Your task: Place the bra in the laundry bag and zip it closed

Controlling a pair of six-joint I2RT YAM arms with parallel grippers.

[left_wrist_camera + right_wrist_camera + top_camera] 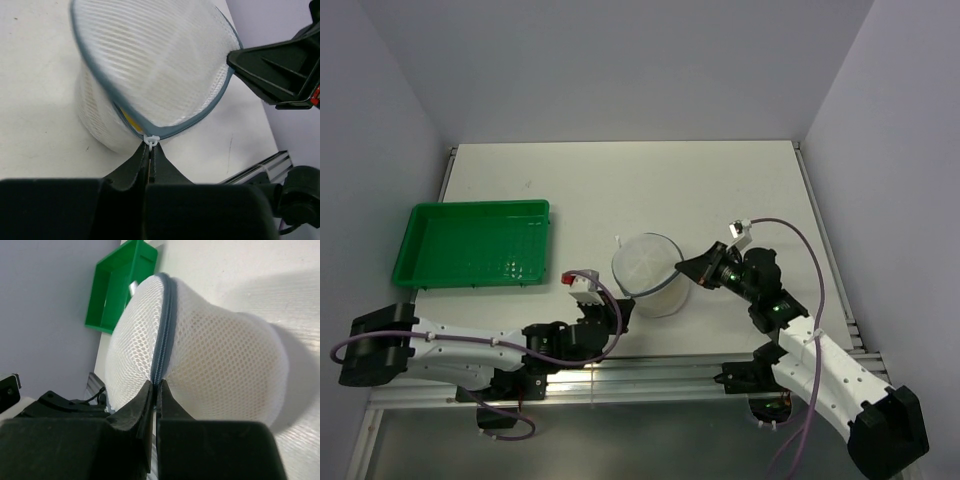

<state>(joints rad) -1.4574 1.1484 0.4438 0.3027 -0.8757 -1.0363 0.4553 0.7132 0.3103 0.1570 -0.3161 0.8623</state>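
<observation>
White bench (620, 180), pale walls all round. So the laundry bag (648, 270) sits squeezed between the two pincers, touching both tips. Looks like the left pincer (150, 152) is clamped tight on the little white zipper pull (151, 140), and the right pincer (155, 390) is pinched closed on the blue zipper trim (162, 335). You can spot the bra (129, 118) as a yellow sliver through the gap just beyond the left pincer's tips, inside the bag. Over on the left pincer's far side, well apart, is the green tray (470, 208).
</observation>
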